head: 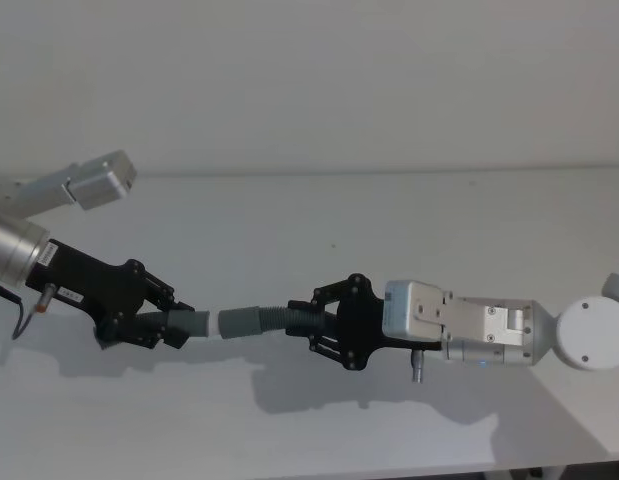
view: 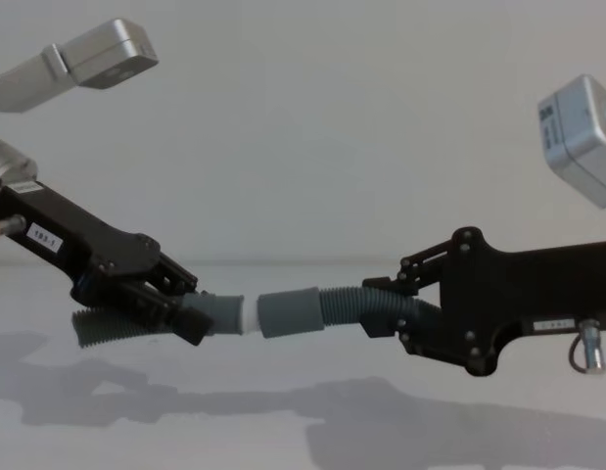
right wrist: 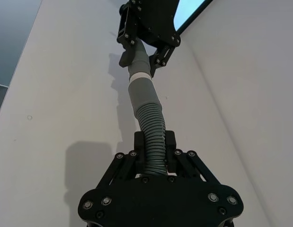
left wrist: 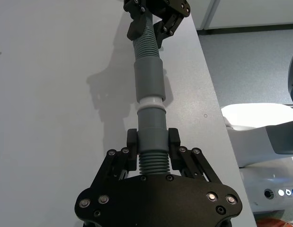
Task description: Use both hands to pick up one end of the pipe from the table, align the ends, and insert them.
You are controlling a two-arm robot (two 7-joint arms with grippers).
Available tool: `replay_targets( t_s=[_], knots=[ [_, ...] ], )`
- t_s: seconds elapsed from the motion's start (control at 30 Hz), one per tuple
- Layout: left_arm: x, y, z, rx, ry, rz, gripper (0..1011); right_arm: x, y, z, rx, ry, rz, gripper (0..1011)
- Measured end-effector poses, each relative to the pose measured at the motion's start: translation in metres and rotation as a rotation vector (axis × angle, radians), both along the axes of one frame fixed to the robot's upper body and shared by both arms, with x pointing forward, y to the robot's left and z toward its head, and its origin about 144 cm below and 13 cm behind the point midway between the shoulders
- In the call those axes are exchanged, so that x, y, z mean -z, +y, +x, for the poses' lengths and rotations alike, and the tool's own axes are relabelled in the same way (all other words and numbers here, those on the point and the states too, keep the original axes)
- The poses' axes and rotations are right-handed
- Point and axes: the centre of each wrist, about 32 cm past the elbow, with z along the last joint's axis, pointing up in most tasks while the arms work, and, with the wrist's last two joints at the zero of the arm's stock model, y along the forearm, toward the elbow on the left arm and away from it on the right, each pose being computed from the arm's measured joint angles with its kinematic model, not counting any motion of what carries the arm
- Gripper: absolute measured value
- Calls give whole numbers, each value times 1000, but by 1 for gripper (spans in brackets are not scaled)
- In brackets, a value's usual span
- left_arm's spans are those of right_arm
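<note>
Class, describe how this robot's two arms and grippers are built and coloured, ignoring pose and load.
Both the left gripper and the right gripper are black plastic, with linkage fingers pinned by silver screws. Each sits on a silver-grey arm. The left carries small white labels and a thin dark cable; the right arm has a white boxy wrist and a round grey joint.

I saw the plain matt white surface (head: 409,230) carrying only shadows; the pipe pieces were held above it.

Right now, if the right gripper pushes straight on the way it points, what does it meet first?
The right gripper points along its hose piece at the left gripper; the grey cuff would likely seat fully over the white tip first.
</note>
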Motion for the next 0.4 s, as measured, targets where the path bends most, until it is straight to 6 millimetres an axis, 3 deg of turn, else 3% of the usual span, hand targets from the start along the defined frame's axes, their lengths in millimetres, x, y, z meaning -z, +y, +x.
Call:
replay_targets(
  t_s=[0.4],
  knots=[
    [0, 0, 0, 0, 0, 0, 351, 0, 1, -1, 5, 5, 6, 225]
  ],
)
